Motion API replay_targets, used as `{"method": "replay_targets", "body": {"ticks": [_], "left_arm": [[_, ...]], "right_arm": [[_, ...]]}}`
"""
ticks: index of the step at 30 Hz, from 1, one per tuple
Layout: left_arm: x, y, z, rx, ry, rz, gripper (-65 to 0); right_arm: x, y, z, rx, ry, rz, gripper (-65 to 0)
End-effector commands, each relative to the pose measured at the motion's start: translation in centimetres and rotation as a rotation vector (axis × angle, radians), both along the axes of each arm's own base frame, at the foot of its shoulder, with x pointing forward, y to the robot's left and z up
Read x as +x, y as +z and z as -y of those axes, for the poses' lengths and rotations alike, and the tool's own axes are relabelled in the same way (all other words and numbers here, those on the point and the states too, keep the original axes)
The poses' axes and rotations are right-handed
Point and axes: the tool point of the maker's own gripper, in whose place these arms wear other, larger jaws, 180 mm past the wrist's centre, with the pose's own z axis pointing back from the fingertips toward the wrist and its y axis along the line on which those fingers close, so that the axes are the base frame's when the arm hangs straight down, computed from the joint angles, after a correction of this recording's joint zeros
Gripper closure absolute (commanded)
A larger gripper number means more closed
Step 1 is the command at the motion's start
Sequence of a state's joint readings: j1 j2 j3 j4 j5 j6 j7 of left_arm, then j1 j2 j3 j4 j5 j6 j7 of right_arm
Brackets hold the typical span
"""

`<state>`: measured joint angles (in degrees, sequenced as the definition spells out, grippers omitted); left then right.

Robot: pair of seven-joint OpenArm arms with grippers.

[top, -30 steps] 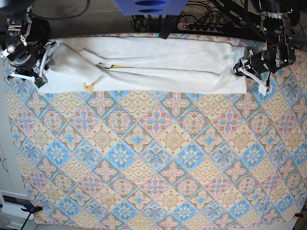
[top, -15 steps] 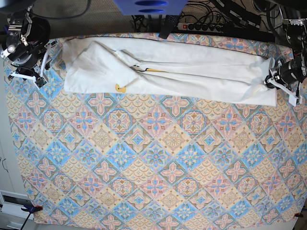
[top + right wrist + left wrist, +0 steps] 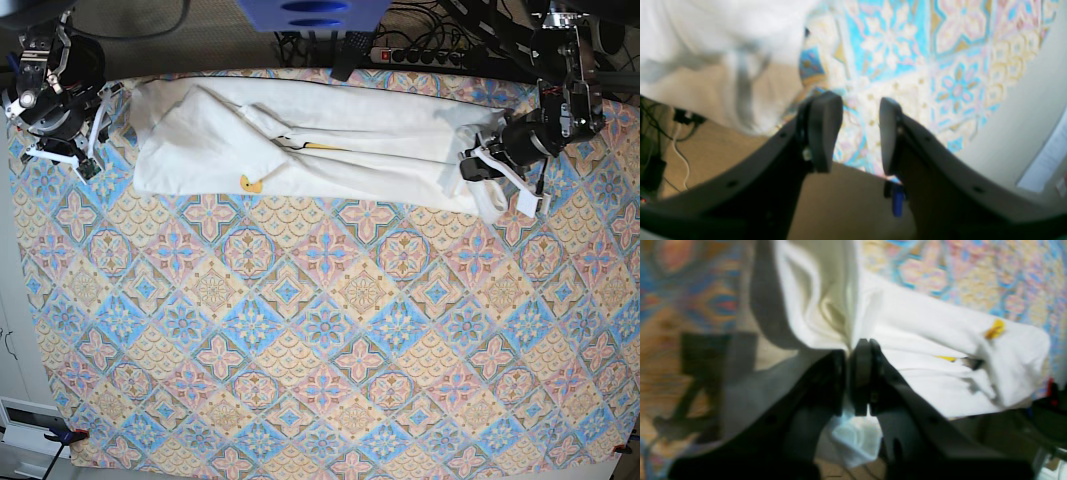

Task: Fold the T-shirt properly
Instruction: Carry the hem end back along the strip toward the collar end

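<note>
Since half a second ago the left gripper (image 3: 478, 165) has swung inward from the table's edge, dragging the T-shirt's (image 3: 330, 145) end back over itself into a bunched fold, while the far end has stayed put. Its fingers (image 3: 862, 373) are pressed together on a pinch of white cloth. The right gripper (image 3: 85, 140) hangs just beside the shirt's opposite end, fingers (image 3: 823, 130) about half parted and holding nothing. The shirt lies as a long rumpled band along the back edge of the patterned tablecloth (image 3: 320, 340), a scrap of yellow print (image 3: 247, 183) showing. Soft, light and limp, it will likely sag and crease wherever unsupported, so a hem or corner looks the best hold; the wrist views are blurred, so which seam is pinched is uncertain. In front of the shirt the cloth lies bare, giving ample room; behind it, cables (image 3: 420, 50) crowd close.
</note>
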<state>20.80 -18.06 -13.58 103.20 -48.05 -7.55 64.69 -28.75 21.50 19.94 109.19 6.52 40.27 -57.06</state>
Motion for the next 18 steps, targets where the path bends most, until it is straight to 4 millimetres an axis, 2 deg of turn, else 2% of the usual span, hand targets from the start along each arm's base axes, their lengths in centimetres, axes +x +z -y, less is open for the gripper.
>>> {"method": "replay_targets", "body": {"ticks": [1,6,8,13,16,18], "left_arm": [[0.2,0.4,1.0,-0.023,-0.014,0.018,0.0],[-0.6,-0.2,5.9,-0.115,-0.068,-0.007,0.0],[-0.8,-0.3,7.1,-0.134,-0.090,-0.011,0.0],[-1.3,-0.8,8.5,-0.154,-0.122,-0.031,0.0],[-1.9,-1.8,8.4,-0.159,-0.116,-0.065,0.0],[-2.1,-2.0,8.4,-0.160,-0.118,-0.078,-4.2]], "right_arm": [[0.6,1.0,0.8,-0.026,0.004,0.027,-21.7],[0.6,1.0,0.7,-0.025,0.004,0.028,-21.7],[0.7,1.0,0.7,-0.025,0.004,0.029,-21.7],[1.5,1.4,0.7,-0.025,0.004,0.052,-21.7],[2.1,1.7,0.7,-0.025,0.004,0.068,-21.7],[2.2,1.8,0.7,-0.025,0.004,0.069,-21.7]]}}
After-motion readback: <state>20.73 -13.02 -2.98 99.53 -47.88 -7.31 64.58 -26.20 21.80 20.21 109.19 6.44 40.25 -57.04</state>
